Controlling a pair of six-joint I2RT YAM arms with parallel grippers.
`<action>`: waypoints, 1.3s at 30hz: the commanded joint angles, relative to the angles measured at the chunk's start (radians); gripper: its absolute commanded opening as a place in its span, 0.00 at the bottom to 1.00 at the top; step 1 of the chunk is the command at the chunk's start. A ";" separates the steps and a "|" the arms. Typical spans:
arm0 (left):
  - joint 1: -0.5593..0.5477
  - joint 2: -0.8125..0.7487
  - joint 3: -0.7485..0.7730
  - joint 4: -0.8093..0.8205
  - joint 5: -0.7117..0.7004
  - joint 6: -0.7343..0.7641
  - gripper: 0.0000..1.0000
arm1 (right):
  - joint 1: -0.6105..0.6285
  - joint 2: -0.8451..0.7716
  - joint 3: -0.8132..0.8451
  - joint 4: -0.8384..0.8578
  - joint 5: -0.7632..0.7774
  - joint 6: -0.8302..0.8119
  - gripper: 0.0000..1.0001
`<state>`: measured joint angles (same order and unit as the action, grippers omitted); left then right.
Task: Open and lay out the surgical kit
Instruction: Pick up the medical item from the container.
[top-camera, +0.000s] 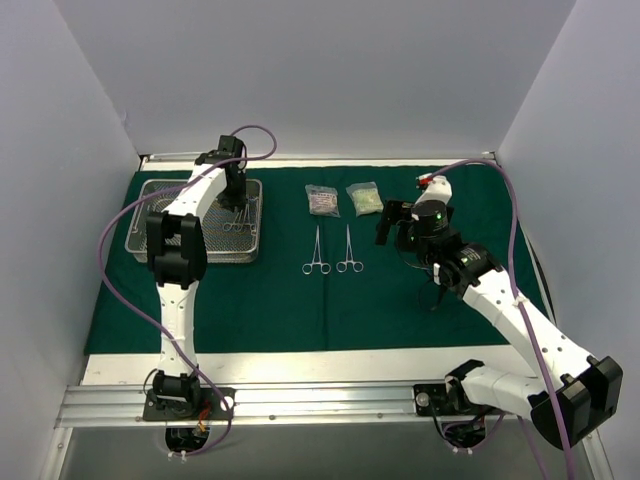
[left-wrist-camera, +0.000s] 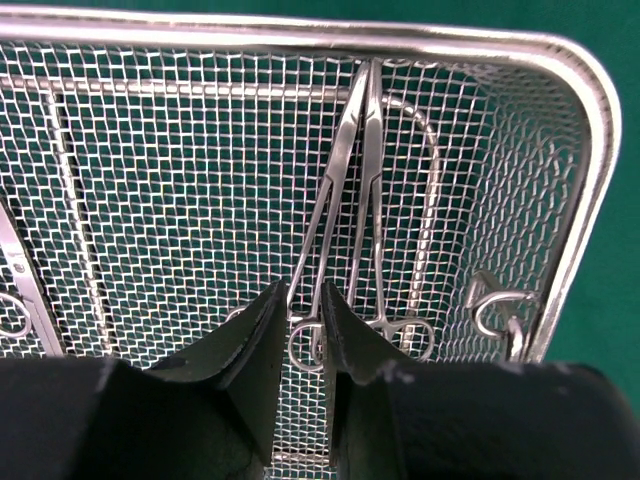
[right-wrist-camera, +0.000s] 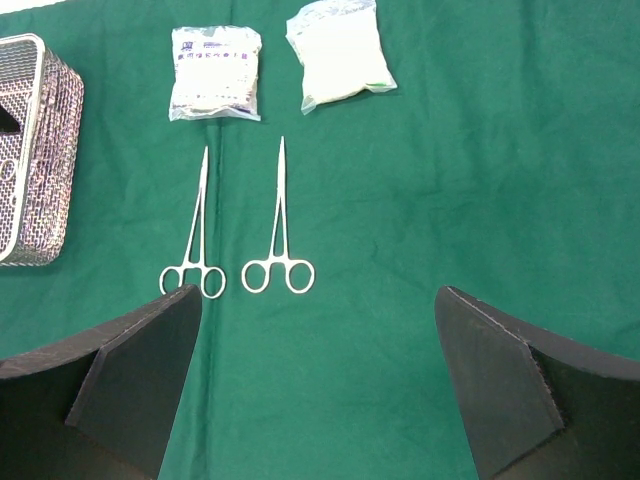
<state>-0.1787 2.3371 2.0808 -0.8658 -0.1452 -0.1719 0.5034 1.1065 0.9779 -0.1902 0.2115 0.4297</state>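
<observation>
Dark green cloth wrap (top-camera: 400, 310) | rectangular silver wire-mesh tray (left-wrist-camera: 300, 30): steel scissor-handled clamp (left-wrist-camera: 362, 110) straddled by left gripper (left-wrist-camera: 302, 300); hold cannot be told; ring to be pinched squarely | right gripper (right-wrist-camera: 318, 300) released

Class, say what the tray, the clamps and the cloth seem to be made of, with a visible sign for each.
Tray: likely steel wire, shiny silver; open woven mesh with a thick rim.
Clamps: probably polished steel; thin, silver, glinting.
Cloth: seemingly matte fabric, dark green; lies flat, no glare.
</observation>
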 joint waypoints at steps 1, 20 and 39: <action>0.002 0.002 0.050 0.047 0.027 0.003 0.29 | -0.005 0.003 0.022 0.014 0.006 0.014 0.97; -0.036 0.071 0.010 0.048 -0.004 0.002 0.24 | -0.006 0.016 0.012 0.012 -0.006 0.026 0.97; -0.027 0.047 -0.041 0.021 -0.071 -0.005 0.02 | -0.006 0.013 0.002 0.023 -0.011 0.023 0.97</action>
<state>-0.2214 2.3920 2.0655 -0.8139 -0.1753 -0.1757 0.5034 1.1194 0.9779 -0.1864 0.2001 0.4458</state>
